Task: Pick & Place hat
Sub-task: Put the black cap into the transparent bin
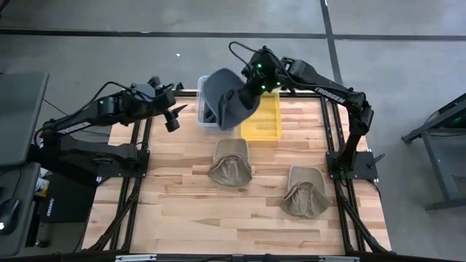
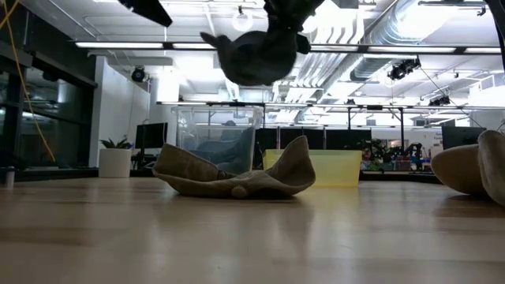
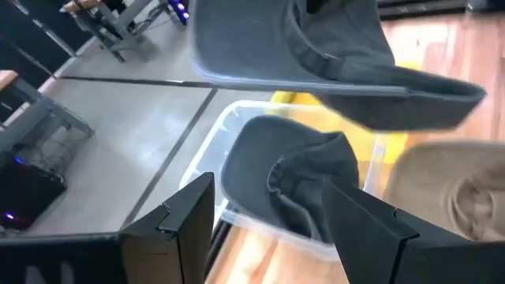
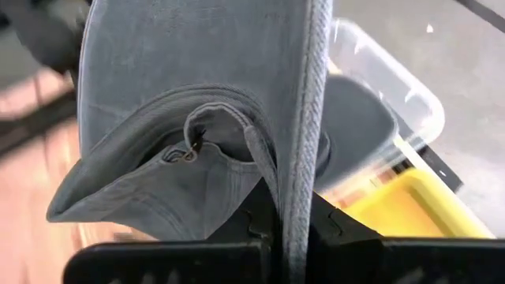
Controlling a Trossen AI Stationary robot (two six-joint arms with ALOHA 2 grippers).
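Grey concrete floor (image 1: pixel 145 54), bright ceiling lights (image 2: pixel 158 45)

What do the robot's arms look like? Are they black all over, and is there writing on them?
Both arms are dark, nearly black, built from slim jointed tubes. The right arm has pale lettering along one link, too small to read, a thin black cable looping above its wrist, and small green lights. The left arm is matt black with pale lettering along one link too. The left gripper has two flat, angular black jaws.

high view looks straight down on the whole table (image 1: pixel 182 204). low view sits at tabletop height, facing level across into the room. both wrist views look close past their fingers; all four share the clear bin (image 1: pixel 207 120).
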